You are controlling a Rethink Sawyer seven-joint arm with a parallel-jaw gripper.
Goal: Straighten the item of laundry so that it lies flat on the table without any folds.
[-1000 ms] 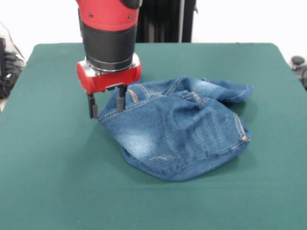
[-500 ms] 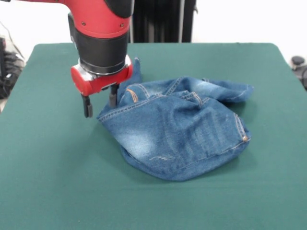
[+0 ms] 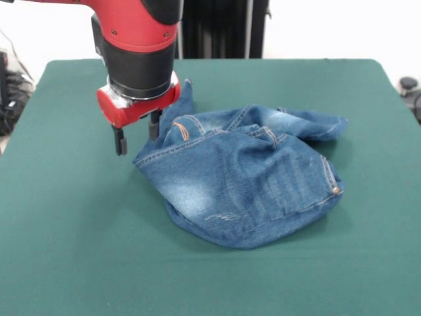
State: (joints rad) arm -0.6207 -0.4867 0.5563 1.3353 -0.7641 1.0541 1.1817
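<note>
The item of laundry (image 3: 247,181), a small pair of blue denim jeans with faded patches, lies crumpled and folded over itself in the middle of the dark green table (image 3: 72,250). A flap of denim sticks up at its far left end, behind the arm. My gripper (image 3: 137,135) hangs just above and left of the jeans' left edge. It is open, its two dark fingers apart, with nothing between them. The right finger is close to the cloth's raised edge; I cannot tell whether it touches.
Dark cables and equipment lie off the table's left edge (image 3: 12,92). A dark object (image 3: 411,89) sits beyond the right edge. Bare green tabletop surrounds the jeans on every side.
The gripper has lifted and shifted left, off the jeans' left edge. The denim flap behind the arm has come into sight. The jeans themselves have hardly moved.
</note>
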